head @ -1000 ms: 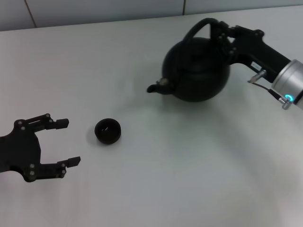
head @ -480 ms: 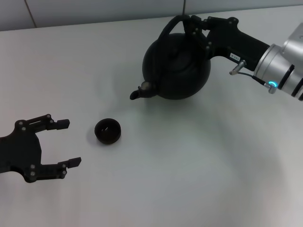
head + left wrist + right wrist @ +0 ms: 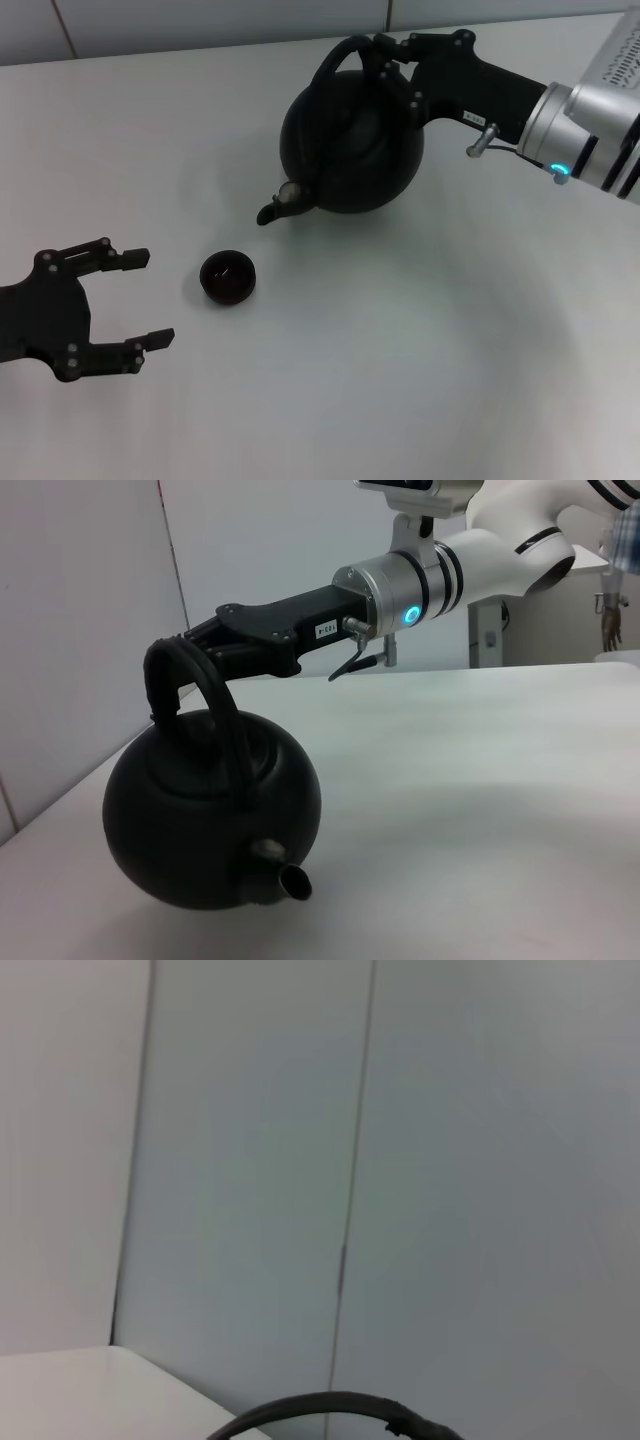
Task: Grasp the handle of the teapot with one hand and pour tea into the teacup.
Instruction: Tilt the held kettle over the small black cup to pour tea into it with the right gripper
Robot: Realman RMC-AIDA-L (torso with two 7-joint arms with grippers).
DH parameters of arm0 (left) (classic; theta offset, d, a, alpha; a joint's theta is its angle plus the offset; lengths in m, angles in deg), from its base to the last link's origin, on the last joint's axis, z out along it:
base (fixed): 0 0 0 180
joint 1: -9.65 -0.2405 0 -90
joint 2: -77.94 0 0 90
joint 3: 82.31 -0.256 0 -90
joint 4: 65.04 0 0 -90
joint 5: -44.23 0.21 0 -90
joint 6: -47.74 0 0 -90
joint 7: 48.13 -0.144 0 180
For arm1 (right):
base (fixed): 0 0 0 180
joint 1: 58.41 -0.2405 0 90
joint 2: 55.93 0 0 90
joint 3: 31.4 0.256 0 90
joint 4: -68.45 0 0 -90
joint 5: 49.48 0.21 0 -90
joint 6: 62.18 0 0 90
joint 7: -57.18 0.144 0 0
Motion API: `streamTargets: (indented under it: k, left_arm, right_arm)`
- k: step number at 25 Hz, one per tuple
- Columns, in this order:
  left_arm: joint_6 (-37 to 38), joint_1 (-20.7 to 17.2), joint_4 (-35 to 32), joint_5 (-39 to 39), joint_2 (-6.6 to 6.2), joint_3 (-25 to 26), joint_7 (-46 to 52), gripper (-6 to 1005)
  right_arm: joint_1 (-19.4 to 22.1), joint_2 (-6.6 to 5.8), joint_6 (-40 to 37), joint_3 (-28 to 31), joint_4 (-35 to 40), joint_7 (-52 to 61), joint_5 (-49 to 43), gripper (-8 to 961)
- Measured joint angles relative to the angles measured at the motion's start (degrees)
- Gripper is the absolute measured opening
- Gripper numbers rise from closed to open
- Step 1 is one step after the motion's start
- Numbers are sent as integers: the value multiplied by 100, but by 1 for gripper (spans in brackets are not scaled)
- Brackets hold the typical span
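The round matte-black teapot (image 3: 345, 150) hangs in the air above the white table (image 3: 400, 340), its spout (image 3: 272, 209) pointing toward the teacup. My right gripper (image 3: 385, 55) is shut on the teapot's arched black handle (image 3: 335, 62). The left wrist view shows the teapot (image 3: 205, 820) lifted by the handle (image 3: 185, 685) with the spout (image 3: 285, 882) low. The tiny dark teacup (image 3: 227, 277) stands on the table, below and left of the spout. No tea shows. My left gripper (image 3: 135, 298) is open, resting left of the cup.
A wall with tile seams (image 3: 200, 25) runs behind the table's far edge. The right wrist view shows only the wall, a corner of the table and a curve of the handle (image 3: 330, 1407).
My right gripper has carried the teapot left and toward the teacup; the spout now sits closer to the cup. The left arm has not moved.
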Motion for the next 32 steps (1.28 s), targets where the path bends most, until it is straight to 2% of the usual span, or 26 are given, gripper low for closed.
streamTargets:
  k: [16,32]
  left_arm:
    - [-87,64,0,0,46,0,0,842]
    - [-108,64,0,0,59,0,0,842]
  right_arm:
    - [-156,17,362,-871,307,-15,33,128]
    - [-152,26,309,-945,507,-15,42,129]
